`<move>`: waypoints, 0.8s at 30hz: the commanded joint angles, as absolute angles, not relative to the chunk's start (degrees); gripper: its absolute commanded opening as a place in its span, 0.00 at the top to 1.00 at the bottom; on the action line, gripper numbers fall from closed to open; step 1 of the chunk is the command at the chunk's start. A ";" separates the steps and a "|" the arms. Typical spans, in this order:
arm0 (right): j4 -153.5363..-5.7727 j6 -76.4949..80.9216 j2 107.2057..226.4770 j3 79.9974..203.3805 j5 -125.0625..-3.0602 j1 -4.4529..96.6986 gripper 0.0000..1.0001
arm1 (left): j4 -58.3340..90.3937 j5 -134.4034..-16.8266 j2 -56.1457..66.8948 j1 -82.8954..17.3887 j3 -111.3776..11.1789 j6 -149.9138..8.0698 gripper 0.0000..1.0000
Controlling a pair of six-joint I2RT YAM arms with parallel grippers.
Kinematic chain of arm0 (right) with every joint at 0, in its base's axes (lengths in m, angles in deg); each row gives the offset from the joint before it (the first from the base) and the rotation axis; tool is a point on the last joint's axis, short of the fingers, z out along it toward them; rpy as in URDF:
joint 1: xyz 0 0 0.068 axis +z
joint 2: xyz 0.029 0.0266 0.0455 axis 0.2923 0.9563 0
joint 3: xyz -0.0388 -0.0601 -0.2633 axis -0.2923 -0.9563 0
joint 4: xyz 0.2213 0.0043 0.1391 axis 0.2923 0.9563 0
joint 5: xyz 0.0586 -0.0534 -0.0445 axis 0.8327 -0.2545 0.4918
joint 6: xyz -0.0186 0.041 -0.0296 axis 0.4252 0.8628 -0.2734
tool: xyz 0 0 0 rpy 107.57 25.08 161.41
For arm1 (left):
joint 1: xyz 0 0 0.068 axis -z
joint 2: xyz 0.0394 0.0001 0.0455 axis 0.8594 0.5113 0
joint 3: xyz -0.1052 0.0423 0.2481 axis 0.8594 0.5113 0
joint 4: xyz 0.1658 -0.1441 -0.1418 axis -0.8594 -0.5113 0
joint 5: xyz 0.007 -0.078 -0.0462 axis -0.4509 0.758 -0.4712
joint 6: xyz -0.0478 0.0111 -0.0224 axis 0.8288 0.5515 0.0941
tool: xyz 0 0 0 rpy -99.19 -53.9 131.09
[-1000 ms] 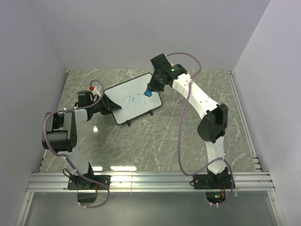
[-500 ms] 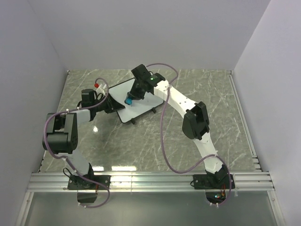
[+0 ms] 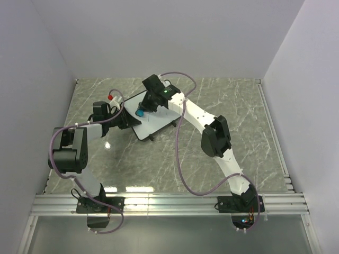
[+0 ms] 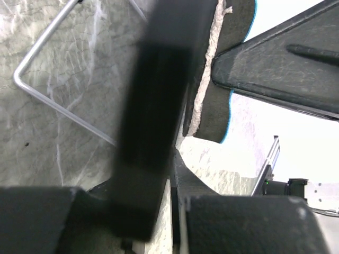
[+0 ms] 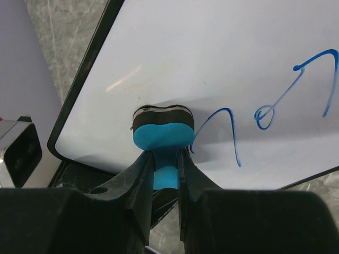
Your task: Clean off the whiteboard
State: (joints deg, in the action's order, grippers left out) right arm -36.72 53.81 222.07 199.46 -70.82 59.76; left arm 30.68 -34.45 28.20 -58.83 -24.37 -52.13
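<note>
My left hand (image 3: 125,120) has just clamped the black-framed white whiteboard (image 3: 158,119) at its edge. My right hand (image 5: 164,159), pinching the blue foam eraser (image 5: 161,132), swept left, but blue scribbles (image 5: 263,114) remain.

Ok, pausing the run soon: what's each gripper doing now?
Left gripper: closed on the edge of the small black-framed whiteboard.
Right gripper: closed on the blue eraser block, pressed to the whiteboard.

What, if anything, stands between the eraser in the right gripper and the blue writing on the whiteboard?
Nothing visible does. The eraser, held in the right gripper, presses on the whiteboard right beside the blue writing; only bare board lies between.
</note>
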 commanded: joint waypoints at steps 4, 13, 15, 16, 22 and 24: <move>-35.51 52.18 221.38 190.87 -79.87 56.38 1.00 | 18.50 -43.62 27.18 -58.02 -22.05 -55.96 0.99; -38.33 53.49 220.41 184.53 -80.49 51.89 1.00 | 16.56 -44.76 24.63 -57.06 -20.65 -57.10 1.00; -38.41 54.02 221.19 186.11 -80.32 50.31 1.00 | 16.30 -45.20 24.71 -56.62 -20.65 -57.28 1.00; -38.41 54.28 221.55 186.98 -80.14 49.87 1.00 | 16.21 -45.12 24.63 -56.44 -20.73 -57.36 1.00; -39.64 57.88 223.40 192.00 -77.59 46.00 1.00 | 15.95 -45.73 24.54 -54.86 -20.56 -57.80 1.00; -41.22 58.85 223.48 191.30 -76.28 44.86 1.00 | 15.69 -45.91 24.45 -54.51 -20.56 -58.07 1.00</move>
State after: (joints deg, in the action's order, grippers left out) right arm -36.39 55.93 219.34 190.96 -72.35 47.32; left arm 27.86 -39.67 24.16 -55.88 -23.27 -54.36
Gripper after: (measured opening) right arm 0.262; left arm 0.207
